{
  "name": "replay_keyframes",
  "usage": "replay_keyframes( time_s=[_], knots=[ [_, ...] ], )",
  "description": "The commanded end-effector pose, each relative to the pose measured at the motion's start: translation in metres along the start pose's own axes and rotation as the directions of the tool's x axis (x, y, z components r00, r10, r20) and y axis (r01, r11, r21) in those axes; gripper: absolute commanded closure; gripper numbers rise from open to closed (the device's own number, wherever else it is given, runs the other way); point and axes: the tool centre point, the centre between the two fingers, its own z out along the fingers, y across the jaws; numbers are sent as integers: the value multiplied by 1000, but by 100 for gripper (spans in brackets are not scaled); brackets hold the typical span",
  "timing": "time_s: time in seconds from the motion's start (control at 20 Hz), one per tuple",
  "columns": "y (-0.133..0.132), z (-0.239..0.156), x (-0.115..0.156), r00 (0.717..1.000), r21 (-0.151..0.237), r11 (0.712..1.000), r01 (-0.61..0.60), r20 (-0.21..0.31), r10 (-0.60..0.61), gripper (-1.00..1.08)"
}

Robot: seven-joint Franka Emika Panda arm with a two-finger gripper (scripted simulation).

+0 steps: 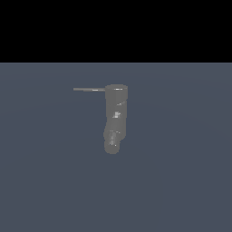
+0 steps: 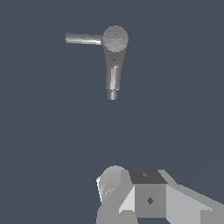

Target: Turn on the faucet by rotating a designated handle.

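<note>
Exterior view: raised, angled down, mid-distance, faucet (image 1: 115, 118) centered, handle (image 1: 89, 89) toward exterior view's left. Wrist view: looks nearly straight down from well above faucet (image 2: 114, 57). 2 views share faucet, handle (image 2: 84, 39), surrounding floor (image 1: 181, 172)

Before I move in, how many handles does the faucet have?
1. The handle sticks out sideways from the top of the faucet, toward the exterior view's left. Neither view shows another; the far side could hide one.

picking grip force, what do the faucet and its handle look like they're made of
Faucet: dull gray, probably matte cast metal, with faint pale highlights down its body. Handle: thin gray rod, likely smooth metal, with a lighter streak along it. As simulator renders, neither look is conclusive.
</note>
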Motion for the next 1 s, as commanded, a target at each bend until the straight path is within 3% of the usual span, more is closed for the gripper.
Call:
replay_keyframes(
  time_s=[0.0,0.45,0.95],
  knots=[
    [0,0,0,1000,0,1000,0,0,0,108],
    [-9,7,3,999,1,999,-42,-1,42,108],
    [-39,32,16,983,3,983,-186,-2,186,108]
  ],
)
